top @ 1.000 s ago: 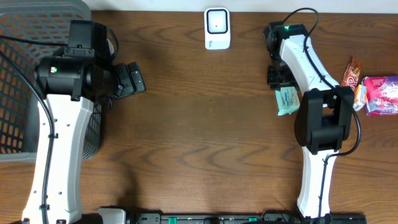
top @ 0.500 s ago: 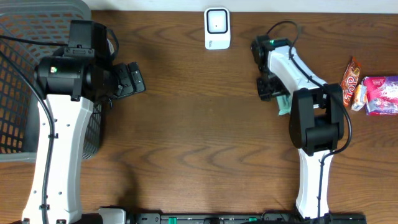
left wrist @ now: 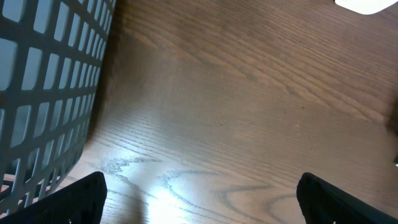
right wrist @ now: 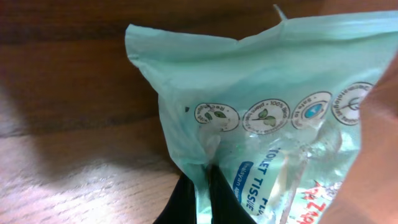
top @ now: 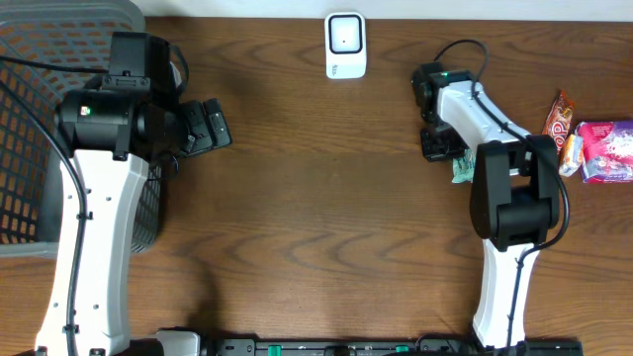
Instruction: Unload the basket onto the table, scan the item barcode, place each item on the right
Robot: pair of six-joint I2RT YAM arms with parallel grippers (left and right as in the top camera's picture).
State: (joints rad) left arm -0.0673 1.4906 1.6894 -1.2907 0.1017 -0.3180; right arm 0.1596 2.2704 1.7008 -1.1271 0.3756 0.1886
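"Two arms are working over the brown wooden table [top: 316, 227]. What is the right gripper [top: 440, 144] doing?"

"Its black fingertips [right wrist: 181, 204] are pinching tight on a fold of the pale green plastic tissue packet [right wrist: 267, 112]. The packet is showing at about three o'clock on the table, at four o'clock from the white rectangular scanner [top: 345, 44]."

"And the left gripper [top: 205, 127]?"

"It is hanging with its jaws spread wide, holding nothing, beside the grey plastic lattice basket [top: 40, 119] at ten o'clock."
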